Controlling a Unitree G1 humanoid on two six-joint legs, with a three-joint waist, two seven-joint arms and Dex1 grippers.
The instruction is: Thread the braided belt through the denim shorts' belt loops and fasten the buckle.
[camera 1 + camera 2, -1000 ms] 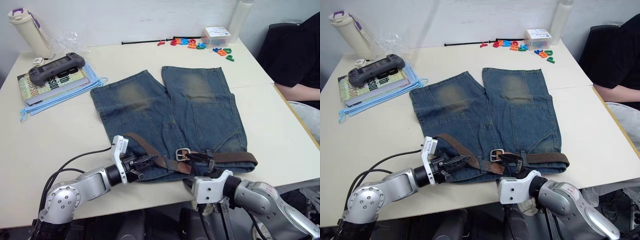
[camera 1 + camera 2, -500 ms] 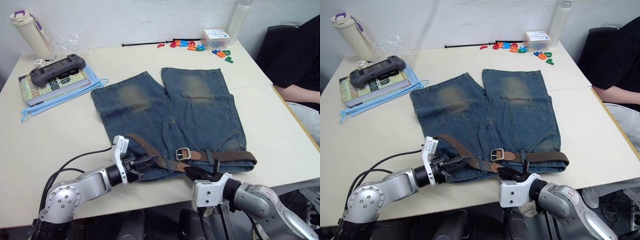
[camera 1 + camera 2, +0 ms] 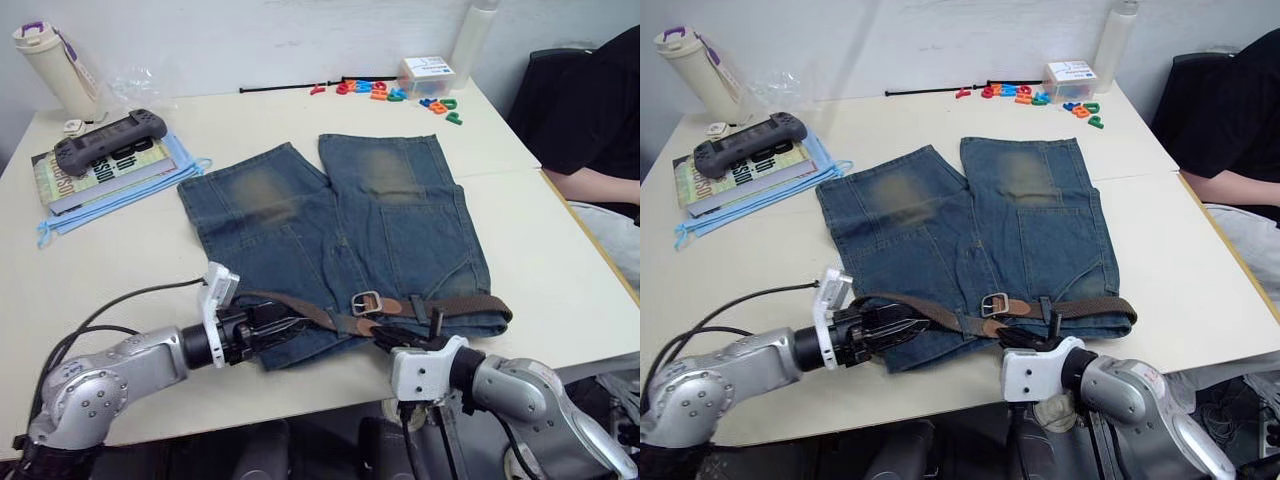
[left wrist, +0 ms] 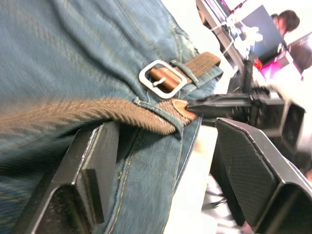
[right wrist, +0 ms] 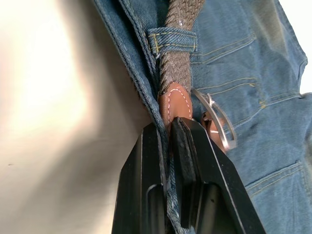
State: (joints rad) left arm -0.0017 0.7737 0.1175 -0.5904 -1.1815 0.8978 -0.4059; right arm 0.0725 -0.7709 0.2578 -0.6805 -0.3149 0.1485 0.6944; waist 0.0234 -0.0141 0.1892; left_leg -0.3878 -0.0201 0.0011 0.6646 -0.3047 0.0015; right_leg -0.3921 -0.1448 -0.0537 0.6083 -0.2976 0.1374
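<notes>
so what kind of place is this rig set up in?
Probably an office or lab room: a plain pale table against a bare wall, with a book, a handheld game console and colourful magnetic letters on it, and a seated person beside it.

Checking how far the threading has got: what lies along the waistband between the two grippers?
In the left eye view, the braided belt and its silver buckle lie on the denim shorts between left gripper and right gripper.

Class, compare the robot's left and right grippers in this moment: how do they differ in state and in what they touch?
The left gripper is open, its fingers straddling the belt and waistband; the right gripper is shut on the belt's tan tip. Both sit at the shorts' waist edge.
</notes>
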